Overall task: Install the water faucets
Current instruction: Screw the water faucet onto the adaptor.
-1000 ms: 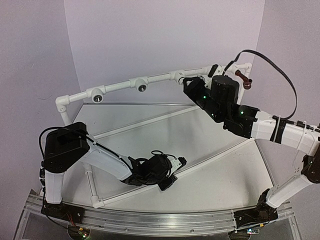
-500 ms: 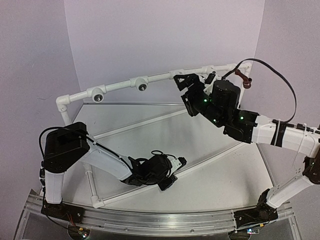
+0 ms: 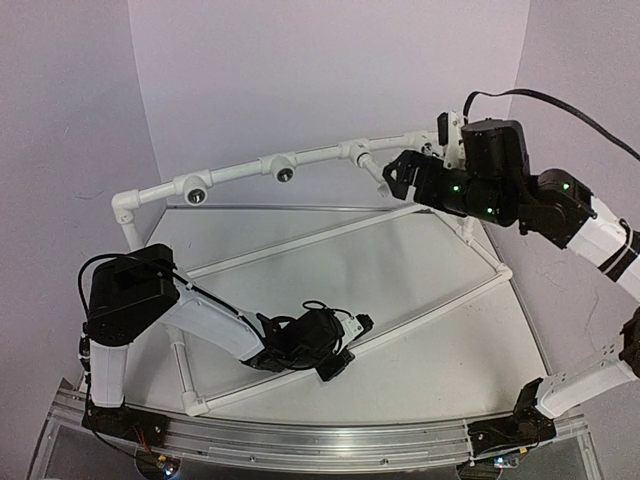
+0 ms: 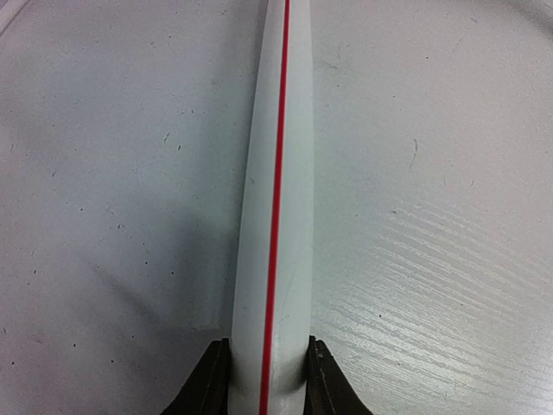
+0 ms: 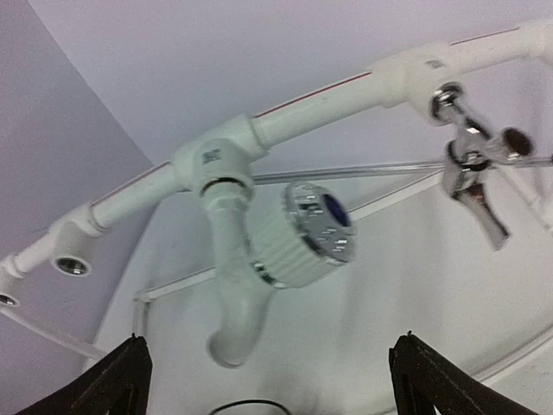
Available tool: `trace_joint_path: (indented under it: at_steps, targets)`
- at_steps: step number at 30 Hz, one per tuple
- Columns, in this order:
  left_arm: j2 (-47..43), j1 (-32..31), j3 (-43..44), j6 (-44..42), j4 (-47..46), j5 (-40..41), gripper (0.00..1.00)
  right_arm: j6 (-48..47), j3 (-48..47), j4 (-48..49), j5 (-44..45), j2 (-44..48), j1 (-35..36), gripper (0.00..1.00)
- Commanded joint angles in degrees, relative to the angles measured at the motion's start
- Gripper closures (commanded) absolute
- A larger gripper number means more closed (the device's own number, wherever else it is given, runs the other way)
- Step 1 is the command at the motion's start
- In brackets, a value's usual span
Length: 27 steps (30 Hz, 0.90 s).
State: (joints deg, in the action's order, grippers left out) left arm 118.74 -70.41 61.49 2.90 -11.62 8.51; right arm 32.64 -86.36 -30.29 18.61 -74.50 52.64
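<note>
Now the right hand (image 5: 270, 370) hangs just below the rail (image 5: 321, 102), released, its two fingers (image 5: 121, 380) spread wide with nothing between them. Straight ahead of it the white faucet (image 5: 259, 259) hangs from a tee in the rail. Its ribbed knob, with a chrome and blue cap, is turned toward the hand, and its curved spout points down. Hand and faucet are apart. Further right along the rail the silver faucet (image 5: 471, 169) sits in the next tee, its lever slanting down, a little blurred. Left along the rail, two sockets (image 5: 69, 264) show dark round holes. Well away from the rail, toward the front of the desk (image 3: 400, 260), the left hand (image 4: 268, 376) is clenched on a low white pipe (image 4: 276, 216) with a red line along it. One finger presses against each side of the pipe, which lies just above the desk's surface.
</note>
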Motion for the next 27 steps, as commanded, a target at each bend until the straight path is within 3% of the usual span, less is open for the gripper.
trace_joint_path:
  at_steps: [1,6,14,17,23,27]
  targets:
    - [8.88,0.63,-4.71,8.0,18.92,-1.51,1.0,-18.55,-0.97,-19.66,14.05,0.66,-0.1,0.02]
    - [9.04,0.66,-4.38,7.8,19.0,-1.61,1.0,-40.22,-0.27,-19.48,11.09,3.63,-0.1,0.02]
    - [9.12,0.8,-4.43,7.74,19.0,-1.79,1.0,-77.75,3.17,-8.4,9.33,10.45,-0.08,0.02]
    - [9.14,0.8,-4.33,7.65,19.0,-1.84,1.0,-88.36,3.89,-5.71,4.87,11.31,-0.12,0.02]
    - [9.15,0.94,-4.25,7.64,19.03,-1.92,1.0,-111.68,8.94,6.81,6.33,9.28,-0.13,0.02]
    - [9.21,0.91,-4.21,7.65,19.08,-1.85,1.0,-120.43,8.18,12.76,4.75,5.18,-0.14,0.02]
